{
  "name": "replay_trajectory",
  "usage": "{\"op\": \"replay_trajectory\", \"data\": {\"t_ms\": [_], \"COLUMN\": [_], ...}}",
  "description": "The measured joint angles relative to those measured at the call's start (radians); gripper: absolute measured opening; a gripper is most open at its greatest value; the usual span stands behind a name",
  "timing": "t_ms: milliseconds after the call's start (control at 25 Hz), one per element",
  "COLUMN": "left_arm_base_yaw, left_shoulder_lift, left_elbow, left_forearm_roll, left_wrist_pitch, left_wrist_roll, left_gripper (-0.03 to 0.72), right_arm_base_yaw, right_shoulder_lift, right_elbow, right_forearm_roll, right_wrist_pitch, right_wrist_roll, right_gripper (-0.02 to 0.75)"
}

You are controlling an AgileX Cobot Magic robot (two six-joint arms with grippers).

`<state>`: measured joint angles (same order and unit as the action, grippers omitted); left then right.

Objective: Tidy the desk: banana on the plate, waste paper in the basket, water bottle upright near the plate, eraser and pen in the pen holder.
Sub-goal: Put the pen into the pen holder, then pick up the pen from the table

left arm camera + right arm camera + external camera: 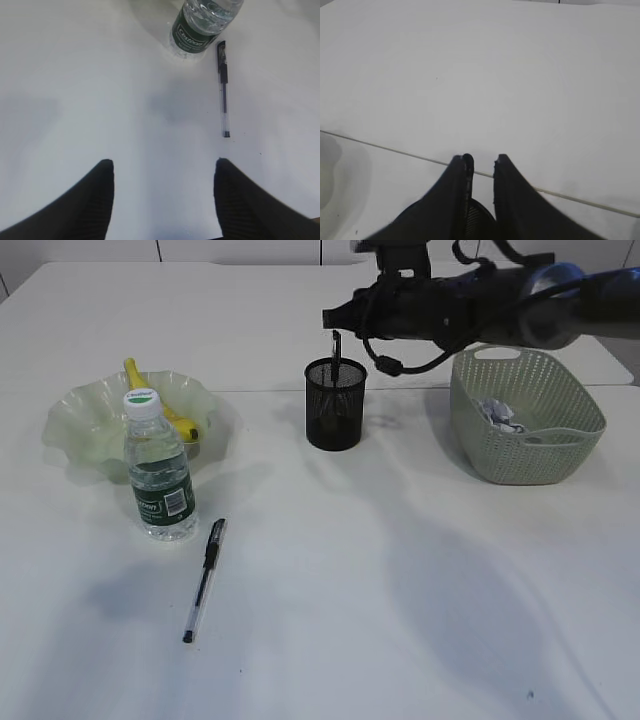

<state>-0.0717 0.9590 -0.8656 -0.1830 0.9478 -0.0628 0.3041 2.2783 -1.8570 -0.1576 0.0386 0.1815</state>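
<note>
One bottle (160, 467), one banana (163, 405) (two pens (204, 580)).

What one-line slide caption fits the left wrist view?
Open left gripper hovers above the white table, facing a pen lying beside the water bottle.

You have a white tabletop (400, 590) under everything, faint shadows across it. A thin seam (580, 200) crosses it toward the rear; pale wall panels (240, 250) stand beyond.
</note>
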Motion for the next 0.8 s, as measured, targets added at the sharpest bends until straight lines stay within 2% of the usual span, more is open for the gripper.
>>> {"op": "replay_trajectory", "data": {"t_ms": [360, 800], "left_arm_base_yaw": [0.0, 0.0], "left_shoulder_lift": [0.0, 0.0], "left_elbow": [0.0, 0.0], "left_forearm_roll": [0.001, 0.001], "left_wrist_pitch": [-0.007, -0.007], "left_wrist_roll": [0.0, 0.0], "left_gripper": [0.443, 0.443], "right_arm_base_yaw": [0.0, 0.0], "right_shoulder_lift": [-0.164, -0.392], "right_elbow": [0.0, 0.0], "right_forearm_roll": [0.0, 0.002], "right_wrist_pitch": [0.202, 0.77], "right_wrist_roll": [0.0, -0.004], "right_gripper": [0.159, 0.159]}}
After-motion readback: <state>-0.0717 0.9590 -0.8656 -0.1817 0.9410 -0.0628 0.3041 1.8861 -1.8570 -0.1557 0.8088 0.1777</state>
